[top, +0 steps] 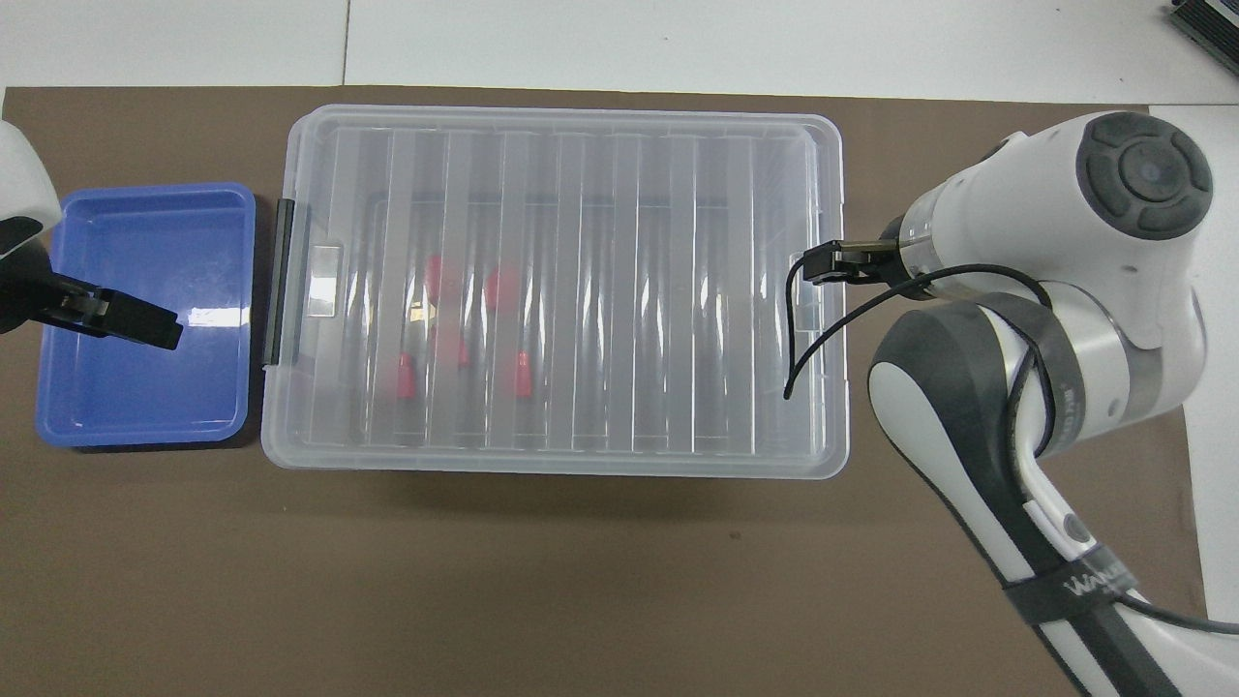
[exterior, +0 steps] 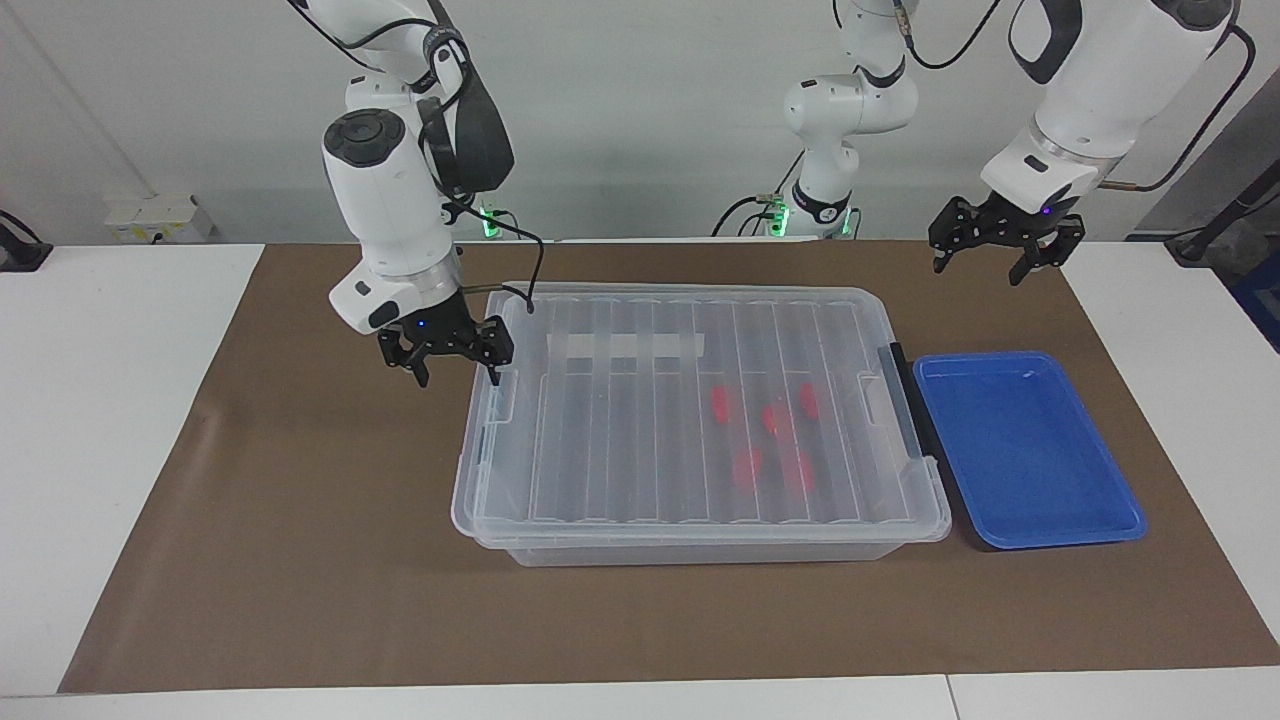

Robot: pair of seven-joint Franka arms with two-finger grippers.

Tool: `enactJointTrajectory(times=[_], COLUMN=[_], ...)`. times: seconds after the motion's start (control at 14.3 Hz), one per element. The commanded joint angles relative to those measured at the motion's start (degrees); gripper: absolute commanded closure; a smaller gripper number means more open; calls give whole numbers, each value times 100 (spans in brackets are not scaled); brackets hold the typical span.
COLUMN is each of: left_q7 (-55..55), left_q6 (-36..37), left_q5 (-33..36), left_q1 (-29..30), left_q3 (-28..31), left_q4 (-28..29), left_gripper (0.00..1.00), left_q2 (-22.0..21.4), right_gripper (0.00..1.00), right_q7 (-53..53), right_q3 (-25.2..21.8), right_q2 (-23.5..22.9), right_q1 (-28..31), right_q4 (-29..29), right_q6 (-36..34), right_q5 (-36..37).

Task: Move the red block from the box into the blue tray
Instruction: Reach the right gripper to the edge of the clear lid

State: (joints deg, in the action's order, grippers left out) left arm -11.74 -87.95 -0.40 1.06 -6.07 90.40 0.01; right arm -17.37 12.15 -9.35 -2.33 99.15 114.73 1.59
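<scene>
The large clear plastic storage box sits at the centre of the facing view on a brown paper mat that covers the white surface. Its ribbed see-through lid is on, with a whitish tape strip toward the upper middle of the lid and a black end handle at the end beside the tray. Through the lid show five small bright red plastic blocks, blurred by the ribs; one red block lies just right of the frame's centre, the other red blocks clustered close by, all inside the box toward its handle end.

The shallow bright blue plastic tray with rounded corners lies at the centre right of the facing view, just beside the handle end of the box; in the overhead view it is at the centre left.

The right pincer, at the centre left of the facing view, hangs over the box's end rim that is away from the tray, its two black fingers apart and gripping nothing. The left pincer, at the upper right of the facing view, waits in the air over the mat's edge, fingers likewise apart and empty; in the overhead view it covers part of the tray.
</scene>
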Motion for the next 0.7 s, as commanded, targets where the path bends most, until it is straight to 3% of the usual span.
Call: enactJointTrajectory(times=[0.0, 0.63], left_q7=[-39, -39], left_q6=[-20, -20], left_q5=[49, 49], left_q1=[61, 52], left_q3=[-26, -26], left_q4=[119, 119], left_gripper=[0, 0], left_q2=[-124, -124], right_gripper=[0, 0], right_q7=[-126, 189], right_q3=[33, -19], right_q2=[-67, -41], right_q1=[4, 22], right_q4=[122, 421], right_q6=[154, 287], right_q5=[105, 184])
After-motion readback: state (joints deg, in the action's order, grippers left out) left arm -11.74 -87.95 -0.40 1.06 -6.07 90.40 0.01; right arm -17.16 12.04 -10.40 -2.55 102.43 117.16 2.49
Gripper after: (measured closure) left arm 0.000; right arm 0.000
